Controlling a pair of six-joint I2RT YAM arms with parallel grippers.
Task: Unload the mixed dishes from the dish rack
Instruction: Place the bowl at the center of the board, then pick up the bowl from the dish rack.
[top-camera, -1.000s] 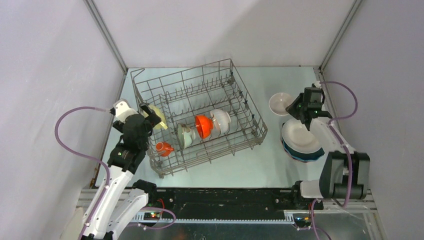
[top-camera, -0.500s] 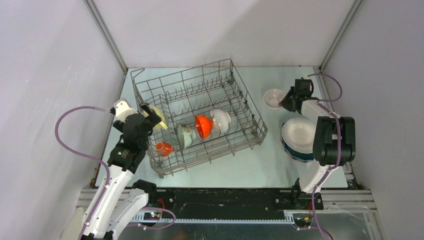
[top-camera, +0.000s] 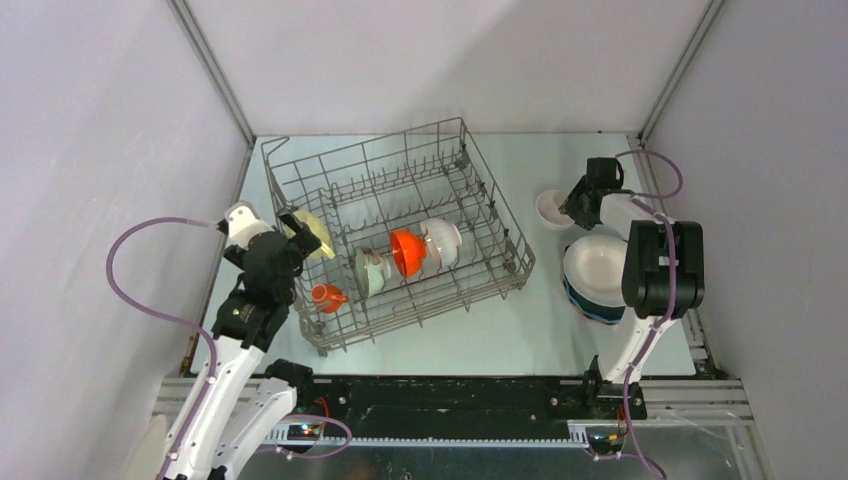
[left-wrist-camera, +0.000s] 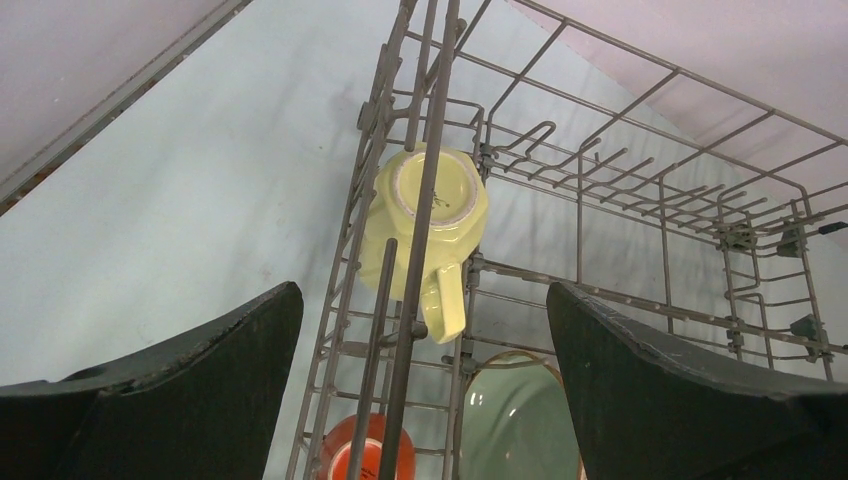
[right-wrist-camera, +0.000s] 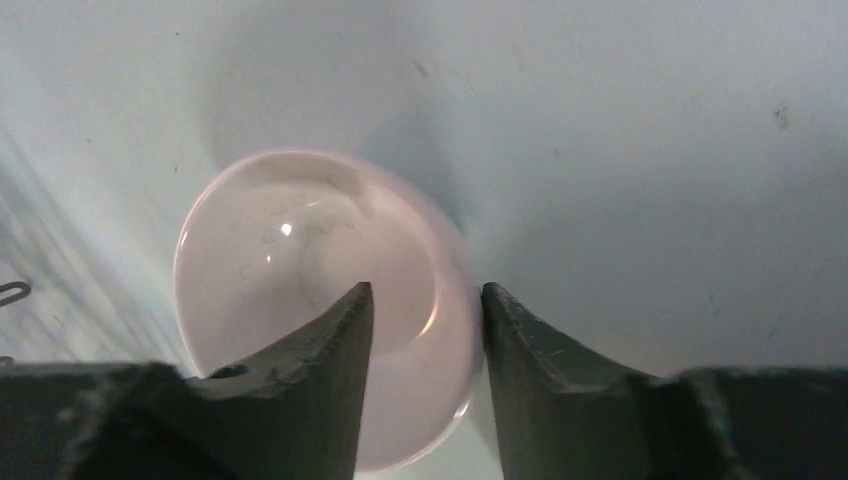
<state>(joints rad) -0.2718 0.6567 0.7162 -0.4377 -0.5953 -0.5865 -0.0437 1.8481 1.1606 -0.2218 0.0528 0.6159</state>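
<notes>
We see the dish rack (top-camera: 400, 190) sitting askew in the middle of the overhead view on the pale table (top-camera: 470, 335). In its lower half stands a row of dishes: from left to right an orange mug (top-camera: 325, 296), a green bowl (top-camera: 368, 270), an orange bowl (top-camera: 406, 252) and a white bowl (top-camera: 442, 240). At the rack's left wall the left gripper (top-camera: 300, 222) hangs over a yellow cup (top-camera: 318, 242). In its wrist view we find the fingers spread wide, holding nothing. The cup lies inside the rack behind the wall's wires, with its handle pointing toward the bottom of the frame. At the right of the overhead view, outside the rack, the right gripper (top-camera: 572, 203) is opening its fingers at the rim of a small bowl (top-camera: 550, 208), one finger inside and one outside. We cannot tell whether that bowl touches the table. Just below it a stack of plates (top-camera: 598, 272) rests on the table.
</notes>
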